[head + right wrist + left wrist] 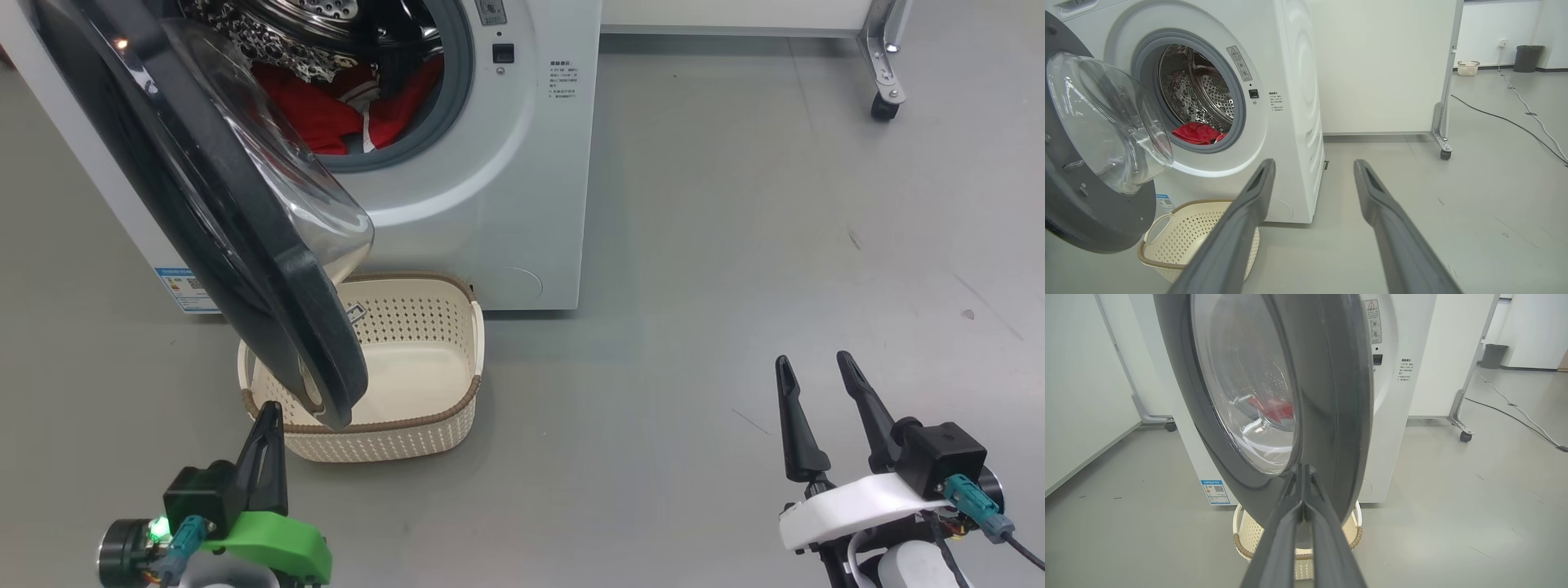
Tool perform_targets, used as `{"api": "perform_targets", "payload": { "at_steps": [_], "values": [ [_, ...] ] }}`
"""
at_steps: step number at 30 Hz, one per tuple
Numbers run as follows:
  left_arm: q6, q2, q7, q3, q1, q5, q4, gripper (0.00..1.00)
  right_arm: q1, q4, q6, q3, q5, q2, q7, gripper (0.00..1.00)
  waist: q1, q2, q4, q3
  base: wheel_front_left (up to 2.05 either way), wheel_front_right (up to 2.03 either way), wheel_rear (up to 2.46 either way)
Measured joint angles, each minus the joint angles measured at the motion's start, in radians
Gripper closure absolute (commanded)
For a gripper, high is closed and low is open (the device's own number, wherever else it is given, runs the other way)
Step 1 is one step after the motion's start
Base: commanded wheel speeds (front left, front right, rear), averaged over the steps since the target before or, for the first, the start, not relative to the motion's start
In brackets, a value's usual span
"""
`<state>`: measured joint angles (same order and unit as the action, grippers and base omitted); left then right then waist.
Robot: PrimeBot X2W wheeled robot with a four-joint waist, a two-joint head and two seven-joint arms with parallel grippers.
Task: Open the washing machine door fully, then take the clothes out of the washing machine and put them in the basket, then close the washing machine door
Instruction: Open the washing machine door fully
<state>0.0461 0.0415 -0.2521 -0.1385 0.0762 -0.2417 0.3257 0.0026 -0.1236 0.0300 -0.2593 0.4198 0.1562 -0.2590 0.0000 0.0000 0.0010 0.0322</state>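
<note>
Logged the washing machine (490, 204) on the grey floor (735, 286), porthole uncovered. Found the clothes (326, 114) inside its perforated steel drum (1216, 94): red fabric with white trim, heaped low at the front against the grey gasket (1240, 118). Found the basket (441, 433) on the floor directly before the machine, below the porthole; saw only bare cream bottom in the visible part. Noted the washing machine door (204, 229) standing out toward the robot's left, overhanging the basket's left half and hiding that side of the interior.

Recorded the left gripper (269, 408) with fingers (1290, 522) pressed together, pinching nothing, tip raised at the lower edge of the door's black rim (269, 310), by the basket's near left corner. Could not tell whether touching the rim or just short of it. Recorded the right gripper (814, 359) spread wide, holding nothing, over bare floor well to the right of machine and basket.

Lost the drum's top and the door's upper part past the head view's upper edge. Made out the clothes only as a red blur through the door glass (1249, 384) in the left wrist view. Could not read the print (563, 82) beside the porthole or the blue label (188, 290) at the machine's lower left. Spotted a second small basket (1468, 67) and a dark bin (1529, 57) far back by the wall, contents hidden.
</note>
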Motion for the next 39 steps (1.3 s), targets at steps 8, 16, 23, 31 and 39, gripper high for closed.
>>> {"api": "perform_targets", "payload": {
  "at_steps": [8, 16, 23, 31, 39],
  "values": [
    [0.000, 0.000, 0.000, 0.001, 0.000, 0.012, 0.002, 1.00, 0.000, -0.002, -0.011, 0.010, -0.004, -0.005, 0.000, 0.00, 0.0000, 0.0000, 0.000, -0.001, 0.00, 0.00, 0.00],
    [0.001, -0.001, 0.000, 0.054, 0.006, -0.053, -0.046, 1.00, 0.003, -0.001, -0.012, 0.028, -0.011, -0.016, 0.000, 0.00, 0.0000, 0.0000, 0.001, 0.004, 0.00, 0.00, 0.00],
    [0.000, -0.004, 0.000, 0.101, 0.092, -0.050, -0.119, 1.00, 0.003, 0.004, -0.020, 0.044, -0.030, -0.023, 0.000, 0.00, 0.0000, 0.0000, 0.003, 0.009, 0.00, 0.00, 0.00],
    [-0.008, 0.008, -0.005, 0.165, 0.209, -0.055, -0.239, 1.00, 0.003, 0.005, -0.029, 0.049, -0.044, -0.032, 0.000, 0.00, 0.0000, 0.0000, 0.002, 0.006, 0.00, 0.00, 0.00],
    [-0.021, 0.031, -0.006, 0.168, 0.317, -0.039, -0.327, 1.00, 0.003, 0.004, -0.039, 0.061, -0.054, -0.037, 0.000, 0.00, 0.0000, 0.0000, -0.005, -0.005, 0.00, 0.00, 0.00]
  ]
}}
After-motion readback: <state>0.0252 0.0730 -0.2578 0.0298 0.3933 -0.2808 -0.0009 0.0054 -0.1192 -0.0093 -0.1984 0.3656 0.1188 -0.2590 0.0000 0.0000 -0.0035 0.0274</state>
